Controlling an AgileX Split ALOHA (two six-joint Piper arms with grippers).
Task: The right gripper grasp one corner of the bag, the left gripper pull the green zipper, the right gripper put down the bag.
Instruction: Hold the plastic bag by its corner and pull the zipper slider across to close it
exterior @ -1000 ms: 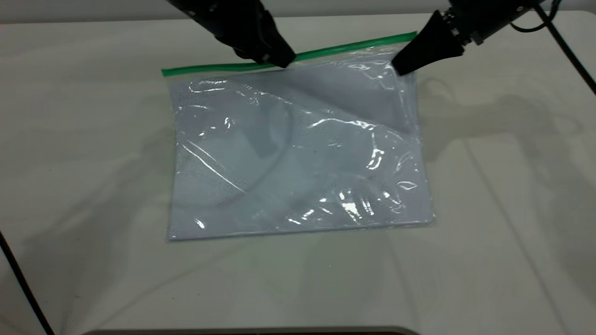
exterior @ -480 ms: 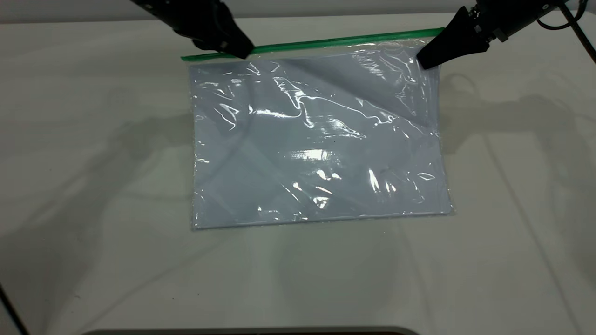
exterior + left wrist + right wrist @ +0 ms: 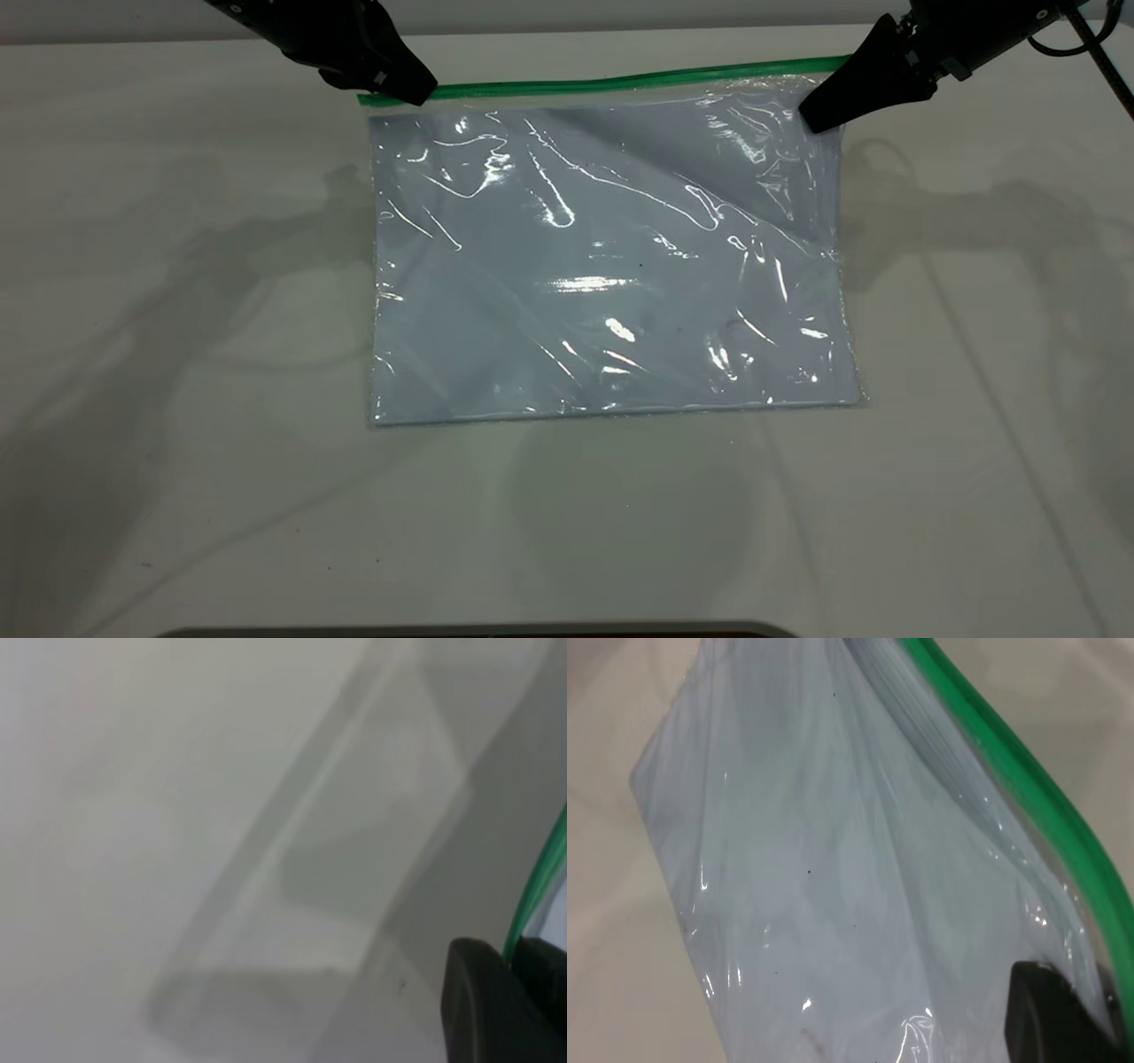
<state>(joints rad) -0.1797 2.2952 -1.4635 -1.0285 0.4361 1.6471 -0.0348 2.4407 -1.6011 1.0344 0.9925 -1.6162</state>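
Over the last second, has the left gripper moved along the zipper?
Yes. The left gripper slid leftward along the green zipper, from mid-strip to its left end.

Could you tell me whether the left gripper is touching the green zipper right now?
Touching. In the left wrist view, the green zipper runs at a slant down between the black fingers of the left gripper, which close on it.

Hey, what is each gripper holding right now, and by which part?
The right gripper holds the bag by its top corner on that side. The left gripper pinches the green zipper at its opposite end.
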